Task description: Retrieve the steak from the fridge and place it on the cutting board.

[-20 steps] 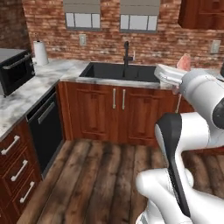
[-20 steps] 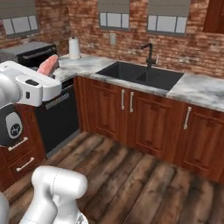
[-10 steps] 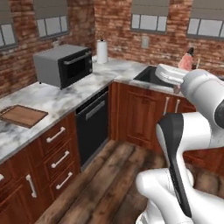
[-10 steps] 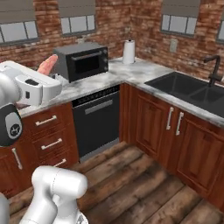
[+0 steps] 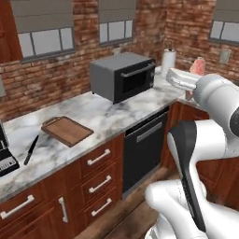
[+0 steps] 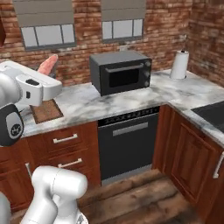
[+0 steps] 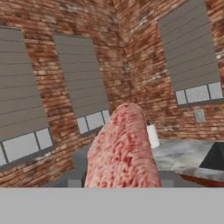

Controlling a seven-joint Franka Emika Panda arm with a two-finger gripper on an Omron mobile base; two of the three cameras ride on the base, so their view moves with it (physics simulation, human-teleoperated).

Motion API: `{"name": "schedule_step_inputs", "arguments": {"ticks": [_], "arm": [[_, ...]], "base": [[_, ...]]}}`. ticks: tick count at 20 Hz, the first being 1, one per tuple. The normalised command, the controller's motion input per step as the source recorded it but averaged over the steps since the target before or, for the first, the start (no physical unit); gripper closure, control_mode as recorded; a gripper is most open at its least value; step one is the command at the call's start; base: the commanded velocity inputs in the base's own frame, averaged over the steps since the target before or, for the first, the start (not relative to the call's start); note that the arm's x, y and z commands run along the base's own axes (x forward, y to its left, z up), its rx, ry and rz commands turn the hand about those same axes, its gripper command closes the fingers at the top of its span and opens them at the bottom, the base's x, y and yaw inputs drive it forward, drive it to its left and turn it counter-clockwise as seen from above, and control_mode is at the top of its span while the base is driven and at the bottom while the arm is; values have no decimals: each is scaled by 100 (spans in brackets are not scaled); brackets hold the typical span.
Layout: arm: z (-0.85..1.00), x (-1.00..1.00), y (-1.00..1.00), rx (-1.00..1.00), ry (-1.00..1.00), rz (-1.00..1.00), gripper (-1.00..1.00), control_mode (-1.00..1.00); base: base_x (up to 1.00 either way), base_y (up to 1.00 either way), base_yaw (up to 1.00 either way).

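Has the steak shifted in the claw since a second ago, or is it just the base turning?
No. The steak sits at the arm's white hand exactly as before; the microwave and cutting board came into view because the base turned.

The arm [image 5: 200,154] is glossy white, built of rounded, bulbous segments. A dark grey band runs down one link; a black round joint cap with a small white logo [image 6: 15,127] marks another. The wrist block is boxy and white.
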Motion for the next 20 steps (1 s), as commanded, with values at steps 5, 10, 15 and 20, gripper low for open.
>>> {"name": "schedule_step_inputs", "arguments": {"ticks": [5,10,15,20], "arm": [[0,0,0,0,0,0,100,100],[0,0,0,0,0,0,100,100],[0,0,0,0,0,0,100,100],[0,0,0,0,0,0,100,100]], "base": [[94,12,44],[84,13,47],[74,9,49],[55,0,48]]}}
